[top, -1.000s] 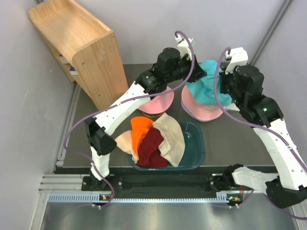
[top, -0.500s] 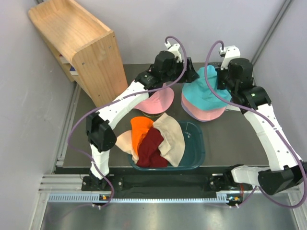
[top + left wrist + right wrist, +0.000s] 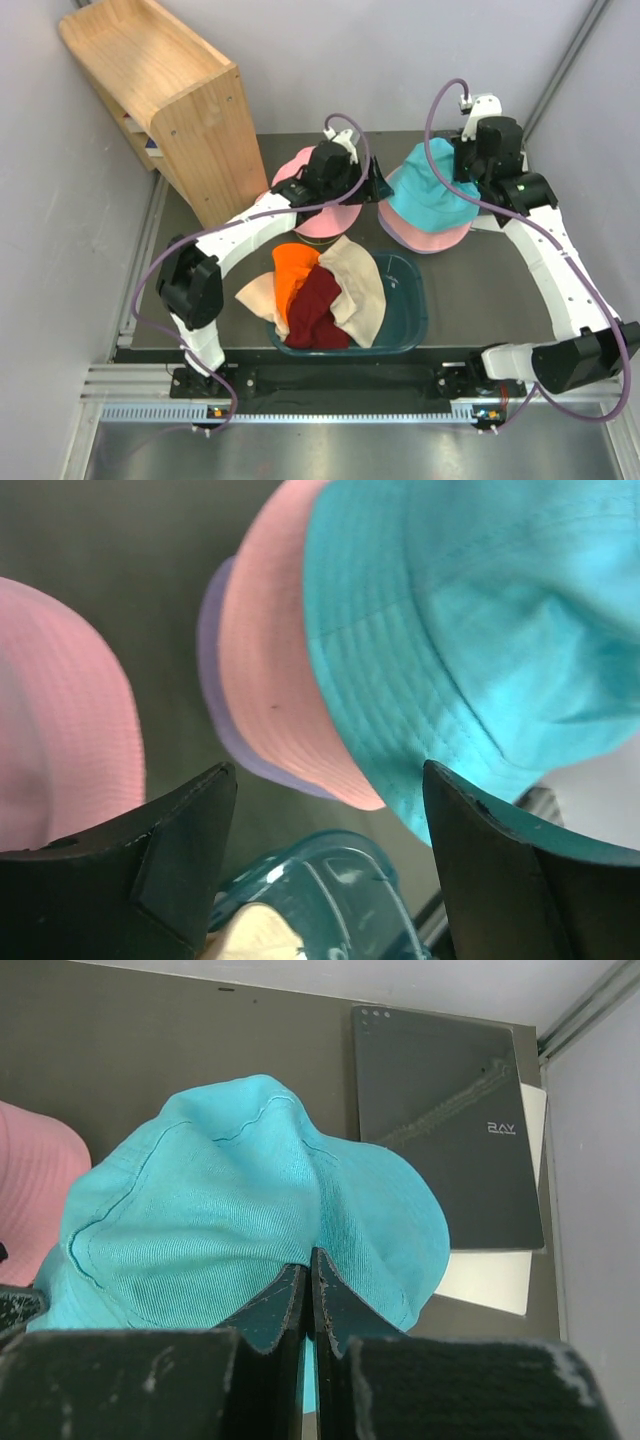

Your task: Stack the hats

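The teal hat [image 3: 430,195] sits on top of the stack at the far right of the desk [image 3: 480,290], over a peach-pink hat [image 3: 425,240], with a lavender hat [image 3: 215,680] showing as a thin rim at the bottom. The right tool [image 3: 308,1260] is clenched on a pinch of the teal hat's crown, the fabric creasing up toward its tips. The left tool [image 3: 325,770] hangs just beside the stack, released, nothing between its fingers. Under the left arm lies a pink hat [image 3: 335,215]. Nearer the arm bases, a dark teal tub [image 3: 410,310] holds an orange hat [image 3: 293,270], a maroon hat [image 3: 318,305], a beige hat [image 3: 360,285] and a peach hat [image 3: 258,295] that droops over its left rim. A wooden shelf [image 3: 160,90] stands at the far left
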Controlling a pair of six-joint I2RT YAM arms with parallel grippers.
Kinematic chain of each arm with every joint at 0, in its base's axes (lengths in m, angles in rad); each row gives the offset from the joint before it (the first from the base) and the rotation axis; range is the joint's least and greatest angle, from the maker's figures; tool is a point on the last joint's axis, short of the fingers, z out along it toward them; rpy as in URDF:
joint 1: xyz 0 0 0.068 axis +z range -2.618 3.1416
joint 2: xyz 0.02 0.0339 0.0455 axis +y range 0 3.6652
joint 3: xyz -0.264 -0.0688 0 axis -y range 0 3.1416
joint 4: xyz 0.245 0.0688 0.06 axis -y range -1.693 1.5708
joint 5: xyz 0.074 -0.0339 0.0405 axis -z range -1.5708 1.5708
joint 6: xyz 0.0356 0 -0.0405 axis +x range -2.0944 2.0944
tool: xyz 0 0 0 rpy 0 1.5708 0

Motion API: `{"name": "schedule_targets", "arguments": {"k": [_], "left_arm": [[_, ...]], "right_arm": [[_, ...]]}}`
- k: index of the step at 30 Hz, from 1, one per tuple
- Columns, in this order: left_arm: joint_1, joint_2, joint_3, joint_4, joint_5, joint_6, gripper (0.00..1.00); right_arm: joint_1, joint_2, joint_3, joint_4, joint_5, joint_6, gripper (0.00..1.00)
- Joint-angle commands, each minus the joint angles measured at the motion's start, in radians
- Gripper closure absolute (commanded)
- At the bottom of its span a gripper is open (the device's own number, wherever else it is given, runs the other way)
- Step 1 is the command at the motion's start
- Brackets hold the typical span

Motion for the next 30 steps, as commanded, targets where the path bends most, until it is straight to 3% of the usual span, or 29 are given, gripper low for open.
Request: {"name": "schedule_targets", "arguments": {"k": [1, 7, 17, 30], "left_arm": [[-0.002, -0.081, -0.082, 0.188, 0.079, -0.118, 0.21], [-0.004, -0.126, -0.191, 0.319, 0.108, -0.216, 0.19], [-0.022, -0.106, -0.194, 0.414, 0.125, -0.236, 0.25], [-0.022, -0.039, -0.156, 0.434, 0.159, -0.273, 0.45]], "right_arm": [[-0.016, 0.009, 0.004, 0.045, -0.004, 0.02, 1.0], [-0.019, 0.015, 0.003, 0.045, -0.019, 0.026, 1.0], [-0.017, 0.003, -0.02, 0.048, -0.04, 0.066, 1.0], [-0.019, -0.014, -0.047, 0.05, -0.05, 0.079, 1.0]]}}
